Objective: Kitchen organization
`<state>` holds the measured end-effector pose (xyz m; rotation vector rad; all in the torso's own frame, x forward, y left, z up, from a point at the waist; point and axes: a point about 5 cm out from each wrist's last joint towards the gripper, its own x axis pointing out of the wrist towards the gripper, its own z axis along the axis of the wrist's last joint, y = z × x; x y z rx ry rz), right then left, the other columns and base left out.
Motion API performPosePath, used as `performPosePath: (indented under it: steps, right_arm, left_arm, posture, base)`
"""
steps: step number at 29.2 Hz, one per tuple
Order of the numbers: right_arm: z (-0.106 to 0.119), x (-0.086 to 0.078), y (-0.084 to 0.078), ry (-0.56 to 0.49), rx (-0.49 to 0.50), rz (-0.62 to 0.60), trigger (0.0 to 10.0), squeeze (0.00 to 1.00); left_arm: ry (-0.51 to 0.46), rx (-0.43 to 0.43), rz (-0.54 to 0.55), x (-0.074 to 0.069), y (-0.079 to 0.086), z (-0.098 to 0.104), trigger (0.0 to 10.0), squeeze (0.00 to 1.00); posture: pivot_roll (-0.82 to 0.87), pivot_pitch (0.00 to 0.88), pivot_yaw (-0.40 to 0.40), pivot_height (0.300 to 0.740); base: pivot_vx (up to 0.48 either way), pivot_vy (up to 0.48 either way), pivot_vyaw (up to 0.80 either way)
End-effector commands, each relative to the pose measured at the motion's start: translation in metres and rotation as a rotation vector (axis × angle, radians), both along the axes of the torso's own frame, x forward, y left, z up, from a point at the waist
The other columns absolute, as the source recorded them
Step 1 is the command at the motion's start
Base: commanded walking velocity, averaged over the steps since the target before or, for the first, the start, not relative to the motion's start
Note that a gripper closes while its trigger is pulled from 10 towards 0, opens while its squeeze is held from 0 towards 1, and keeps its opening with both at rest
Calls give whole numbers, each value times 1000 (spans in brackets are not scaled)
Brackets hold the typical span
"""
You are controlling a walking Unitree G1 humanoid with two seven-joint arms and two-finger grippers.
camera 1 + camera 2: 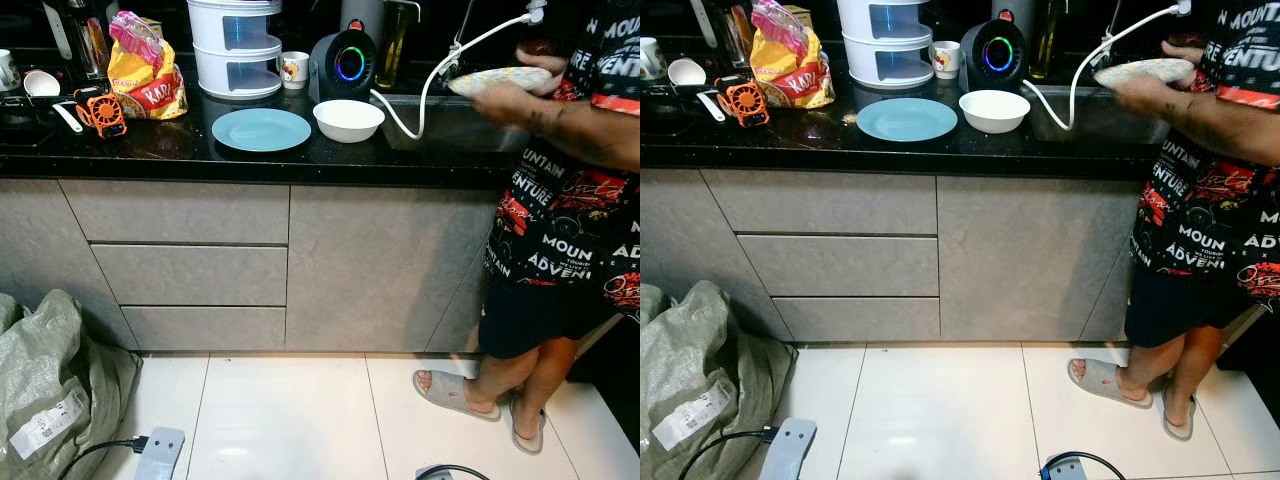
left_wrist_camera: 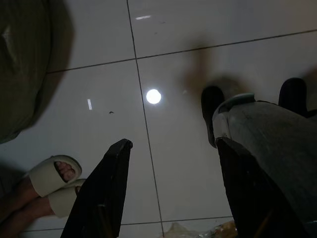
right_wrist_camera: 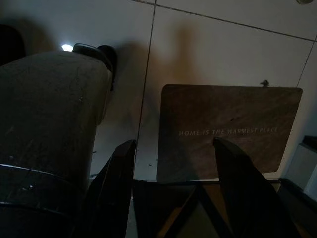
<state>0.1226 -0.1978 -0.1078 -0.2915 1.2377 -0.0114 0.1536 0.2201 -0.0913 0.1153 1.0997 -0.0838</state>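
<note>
From the head views, the black worktop (image 1: pixel 150 150) is being looked down on from a few steps back. A blue plate (image 1: pixel 261 129) and a white bowl (image 1: pixel 348 119) are lying side by side near its front edge, just beside the sink (image 1: pixel 450 125), probably set there for washing or already washed. A patterned plate (image 1: pixel 500 79) is being held flat over the sink by a person's hand (image 1: pixel 515 100), under the white hose (image 1: pixel 420 100), so rinsing seems under way. A snack bag (image 1: pixel 147 80) and an orange fan (image 1: pixel 101 110) are being left further along the worktop.

In the left wrist view, the left gripper (image 2: pixel 171 163) is being hung idle over the floor tiles (image 2: pixel 173 29), jaws spread and holding nothing; the person's slippers (image 2: pixel 52 181) are being seen beyond.

In the right wrist view, the right gripper (image 3: pixel 173 163) is likewise being kept low, jaws spread and empty, above a doormat (image 3: pixel 228 129).
</note>
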Motion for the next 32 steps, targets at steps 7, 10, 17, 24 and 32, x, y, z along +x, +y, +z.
performPosePath:
  steps: [7, 10, 17, 24, 32]
  right_arm:
    - [0, 2, 3, 1, 13, 19, 10000, 0]
    - [0, 3, 4, 2, 17, 20, 10000, 0]
    - [1, 5, 6, -2, 22, 16, 10000, 0]
    - [1, 6, 7, -1, 26, 24, 10000, 0]
    - [0, 5, 9, -1, 32, 13, 10000, 0]
  left_arm:
    - [2, -6, 7, 0, -1, 0, 10000, 0]
    - [1, -1, 10, 0, 1, 0, 10000, 0]
    - [3, 5, 5, 0, 3, 1, 10000, 0]
    - [1, 5, 12, 0, 4, 1, 10000, 0]
    - [11, 16, 25, -5, 10, 0, 10000, 0]
  posture:
    - [46, 6, -5, 740]
    - [52, 2, 0, 740]
    - [57, 7, -1, 740]
    - [68, 13, 3, 740]
    - [58, 23, 15, 740]
  base:
    - [0, 0, 0]
    - [0, 0, 0]
    - [0, 0, 0]
    - [0, 0, 0]
    - [0, 0, 0]
